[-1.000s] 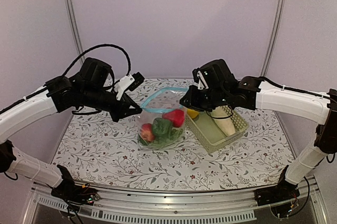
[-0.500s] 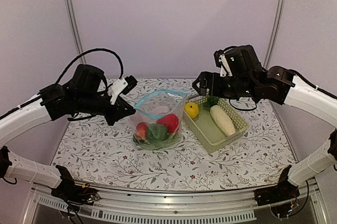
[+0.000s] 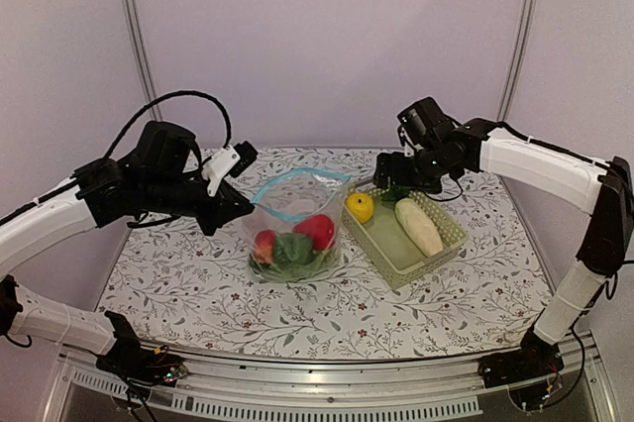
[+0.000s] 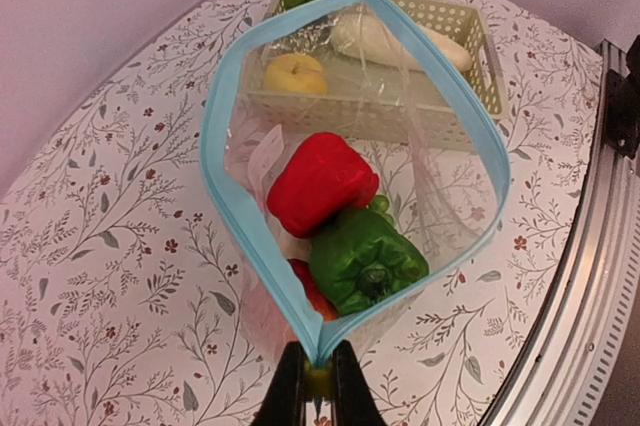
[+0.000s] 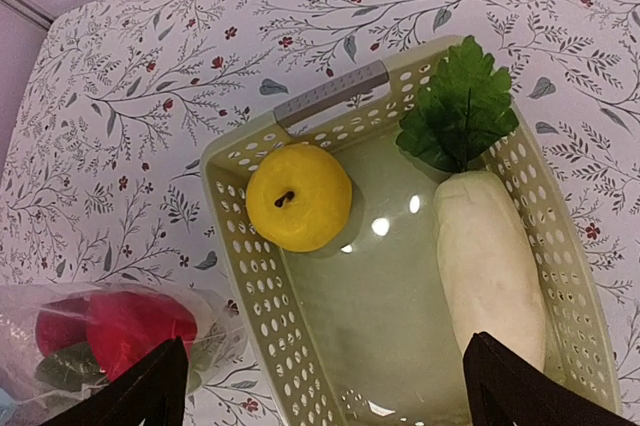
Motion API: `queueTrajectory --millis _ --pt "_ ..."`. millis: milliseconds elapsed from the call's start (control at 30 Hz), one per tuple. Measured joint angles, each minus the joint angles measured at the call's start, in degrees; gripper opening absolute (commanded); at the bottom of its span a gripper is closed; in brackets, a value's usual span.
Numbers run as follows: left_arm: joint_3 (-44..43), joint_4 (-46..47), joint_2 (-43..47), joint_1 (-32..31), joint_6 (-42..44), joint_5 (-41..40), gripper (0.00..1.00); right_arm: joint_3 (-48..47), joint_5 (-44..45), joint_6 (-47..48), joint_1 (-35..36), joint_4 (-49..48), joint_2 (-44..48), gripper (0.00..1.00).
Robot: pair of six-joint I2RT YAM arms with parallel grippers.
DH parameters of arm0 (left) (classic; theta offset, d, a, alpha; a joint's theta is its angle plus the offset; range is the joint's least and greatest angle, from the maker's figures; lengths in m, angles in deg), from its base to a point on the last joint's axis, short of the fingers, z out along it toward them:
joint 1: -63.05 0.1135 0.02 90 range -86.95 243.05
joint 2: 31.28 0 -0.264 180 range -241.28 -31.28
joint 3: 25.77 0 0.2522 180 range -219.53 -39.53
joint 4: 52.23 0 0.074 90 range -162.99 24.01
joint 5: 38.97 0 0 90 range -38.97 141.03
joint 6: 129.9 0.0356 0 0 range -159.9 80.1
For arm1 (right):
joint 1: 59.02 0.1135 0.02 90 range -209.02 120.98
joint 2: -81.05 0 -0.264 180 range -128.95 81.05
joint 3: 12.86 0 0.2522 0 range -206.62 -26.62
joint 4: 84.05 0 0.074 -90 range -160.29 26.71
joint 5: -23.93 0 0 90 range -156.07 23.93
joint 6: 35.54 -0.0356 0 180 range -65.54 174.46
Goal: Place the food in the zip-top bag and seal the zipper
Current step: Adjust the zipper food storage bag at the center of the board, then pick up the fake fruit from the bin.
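The zip-top bag [image 3: 333, 247] stands open on the table, its light-blue zipper [image 4: 228, 196] spread into a wide loop. Inside lie a red pepper [image 4: 320, 182], a green pepper [image 4: 366, 258] and another red piece. My left gripper [image 4: 318, 382] is shut on the zipper's near corner and holds the mouth up; in the top view the left gripper [image 3: 245, 206] is at the bag's left. My right gripper [image 5: 325, 386] hangs open above the basket [image 5: 256, 286], nothing between its fingers. In the basket lie a yellow apple [image 5: 298, 196] and a white radish [image 5: 490, 262] with green leaves [image 5: 462, 111].
The pale green basket [image 3: 448, 236] sits right of the bag, almost touching it. The flowered table cover [image 3: 188, 283] ends at a metal rail [image 3: 327, 374] along the near edge. Upright frame posts [image 3: 133, 36] stand at the back corners.
My right gripper has opened, left the bag's mouth and moved right to hang over the basket. The red pepper now lies in the bag. The left gripper keeps its hold, slightly lower.
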Motion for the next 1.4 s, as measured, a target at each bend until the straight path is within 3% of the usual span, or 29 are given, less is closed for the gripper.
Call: queueTrajectory --millis 333,667,1133,1400 --pt "0.0 0.0 0.0 0.1 0.1 -0.2 0.00 -10.2 -4.4 3.1 -1.3 0.4 -15.8 0.96" --pt "0.0 0.0 0.0 0.2 0.4 -0.1 0.00 -16.4 -5.1 3.7 -1.4 0.4 -25.6 0.96" --pt "0.0 0.0 0.0 0.2 0.4 0.3 0.00 -19.5 -3.0 3.0 -1.4 0.5 -31.7 0.96" --pt "0.0 0.0 0.0 0.2 0.4 0.4 0.00 -19.5 -0.8 2.0 -1.4 0.8 -31.9 0.88"
